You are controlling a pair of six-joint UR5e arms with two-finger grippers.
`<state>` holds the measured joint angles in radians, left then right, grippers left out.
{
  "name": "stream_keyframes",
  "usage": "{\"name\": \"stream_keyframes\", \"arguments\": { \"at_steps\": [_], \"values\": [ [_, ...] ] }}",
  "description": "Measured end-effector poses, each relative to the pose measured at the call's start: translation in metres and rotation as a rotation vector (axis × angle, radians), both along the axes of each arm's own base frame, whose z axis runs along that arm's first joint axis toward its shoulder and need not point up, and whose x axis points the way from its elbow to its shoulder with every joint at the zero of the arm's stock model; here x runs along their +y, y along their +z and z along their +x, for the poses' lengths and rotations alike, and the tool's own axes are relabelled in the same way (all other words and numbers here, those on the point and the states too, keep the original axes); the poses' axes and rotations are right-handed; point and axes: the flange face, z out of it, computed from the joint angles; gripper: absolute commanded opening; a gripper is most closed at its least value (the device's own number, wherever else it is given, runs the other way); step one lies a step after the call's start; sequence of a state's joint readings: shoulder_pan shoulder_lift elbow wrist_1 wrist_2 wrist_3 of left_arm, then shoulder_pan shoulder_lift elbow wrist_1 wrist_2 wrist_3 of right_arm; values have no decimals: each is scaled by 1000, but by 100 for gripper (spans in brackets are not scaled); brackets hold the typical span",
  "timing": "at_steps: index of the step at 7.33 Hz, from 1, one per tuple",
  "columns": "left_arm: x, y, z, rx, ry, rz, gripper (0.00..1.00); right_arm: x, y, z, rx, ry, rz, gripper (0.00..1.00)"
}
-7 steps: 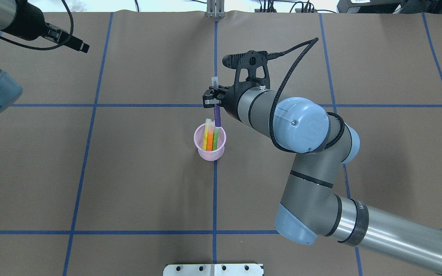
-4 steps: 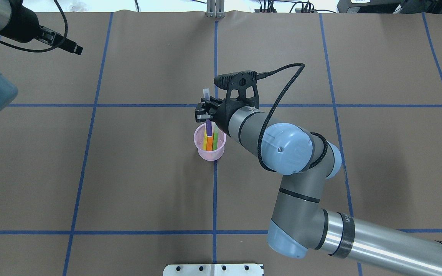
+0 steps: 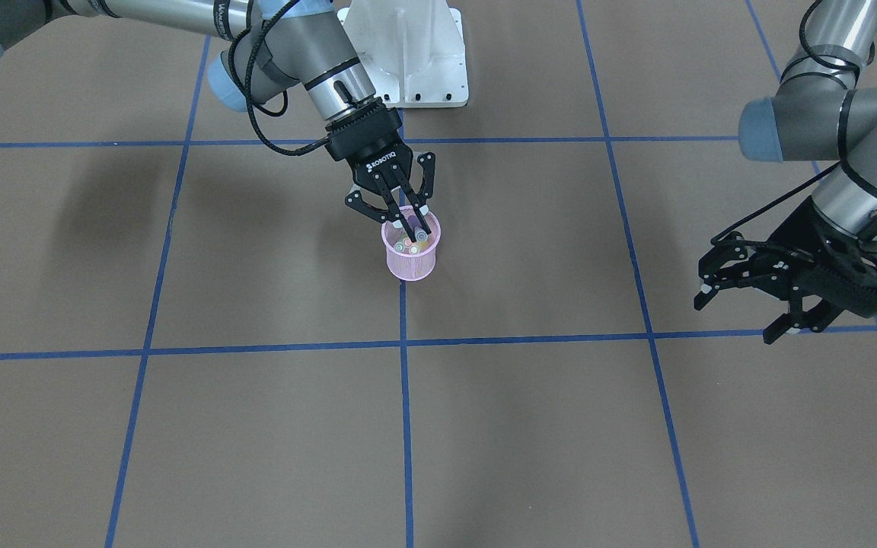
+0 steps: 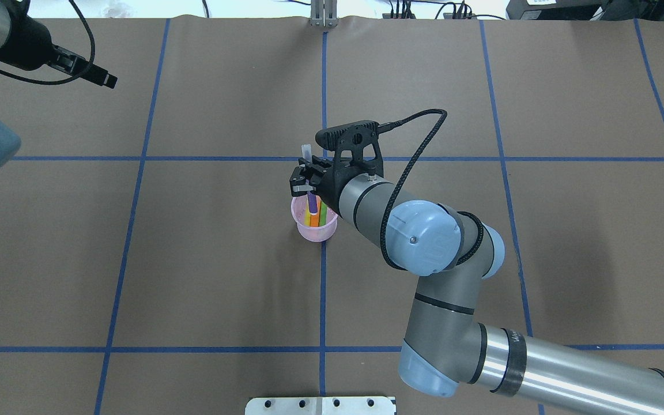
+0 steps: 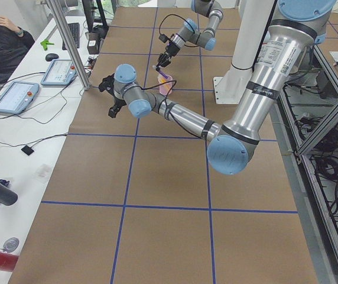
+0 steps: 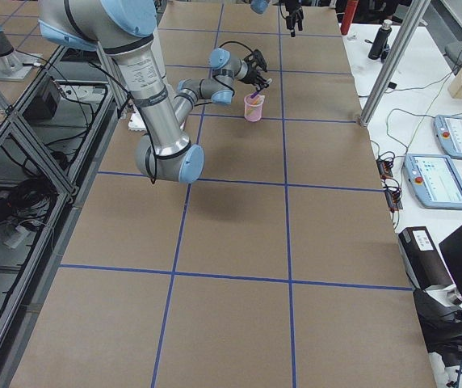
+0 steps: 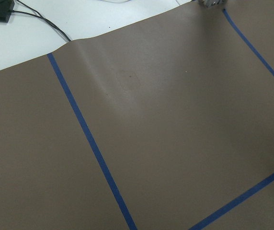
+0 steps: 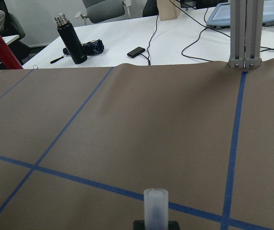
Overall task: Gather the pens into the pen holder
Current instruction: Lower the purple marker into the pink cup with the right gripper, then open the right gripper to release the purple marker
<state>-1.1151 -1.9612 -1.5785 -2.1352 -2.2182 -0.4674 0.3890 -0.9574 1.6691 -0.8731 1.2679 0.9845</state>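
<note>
The pink mesh pen holder [image 4: 314, 230] stands upright at the table's middle, also in the front-facing view [image 3: 411, 263]. An orange pen [image 4: 314, 218] and a green pen [image 4: 323, 213] stand inside it. My right gripper [image 4: 308, 183] hangs just above the holder's rim, shut on the purple pen [image 4: 312, 203]. The pen's lower end is inside the holder and its clear cap [image 8: 155, 206] sticks up above the fingers. My left gripper [image 3: 739, 316] is open and empty, far off to the robot's left, above the table.
Brown paper with blue tape lines [image 4: 323, 300] covers the table. A white mounting plate [image 3: 408, 53] sits at the robot's base. Bottles and a phone lie on the white bench [image 8: 127, 33] beyond the table's far edge.
My right gripper moved down and toward the holder with the purple pen, so the pen's lower end went from the rim into the holder. The left arm drifted slightly farther left.
</note>
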Motion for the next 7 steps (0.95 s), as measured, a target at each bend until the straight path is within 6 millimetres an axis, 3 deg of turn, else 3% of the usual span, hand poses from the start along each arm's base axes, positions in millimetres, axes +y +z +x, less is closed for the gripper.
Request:
{"name": "stream_keyframes", "arguments": {
  "at_steps": [4, 5, 6, 7],
  "values": [
    [0, 2, 1, -4, 3, 1, 98, 7, 10, -13, 23, -15, -4, 0],
    [0, 2, 2, -4, 4, 1, 98, 9, 10, -15, 23, -16, -4, 31],
    [0, 2, 2, -5, 5, 1, 98, 10, 8, -15, 18, -17, -3, 97],
    [0, 2, 2, -4, 5, 1, 98, 11, 5, -14, 9, -16, -1, 99]
  ]
}}
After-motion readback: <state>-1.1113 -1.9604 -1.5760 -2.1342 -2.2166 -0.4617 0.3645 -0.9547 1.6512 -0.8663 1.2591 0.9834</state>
